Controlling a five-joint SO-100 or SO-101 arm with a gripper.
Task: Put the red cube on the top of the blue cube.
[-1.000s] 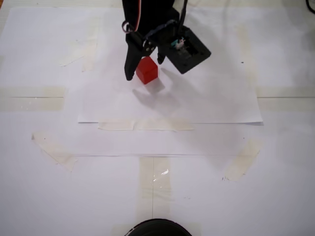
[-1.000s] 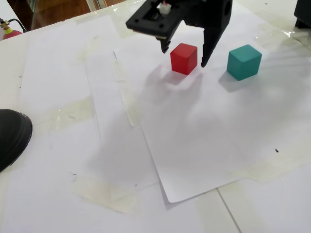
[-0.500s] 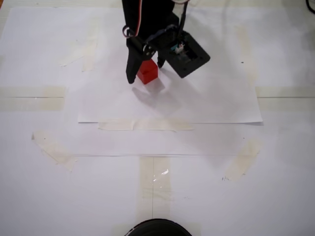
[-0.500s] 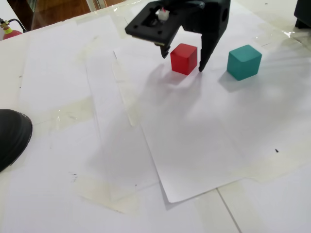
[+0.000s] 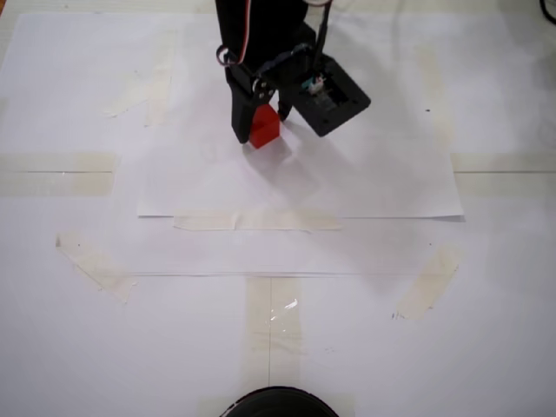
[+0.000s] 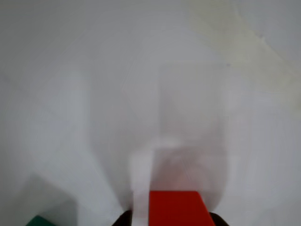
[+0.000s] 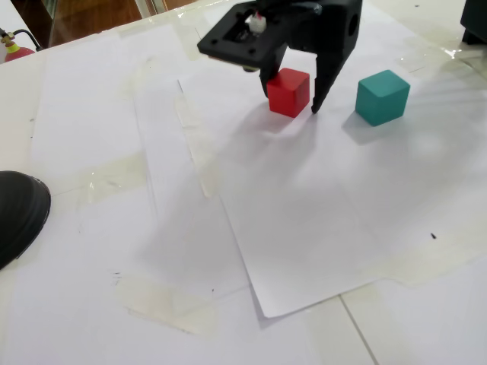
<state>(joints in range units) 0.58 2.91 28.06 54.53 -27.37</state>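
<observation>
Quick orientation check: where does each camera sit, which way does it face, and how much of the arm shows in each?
A fixed view: high above, looking down at the papered table; the arm enters from the top edge, pincer around the red cube.
Wrist view: on the pincer, facing the paper; red cube at bottom edge, blue cube in the corner.
Another fixed view: low, oblique from the side; pincer, both cubes.
All three share the red cube.

In a fixed view the blue cube (image 7: 382, 96) stands alone at upper right, open above and around; the red cube (image 7: 288, 92) sits near, left. The table (image 7: 319, 228) below lies bare.
</observation>
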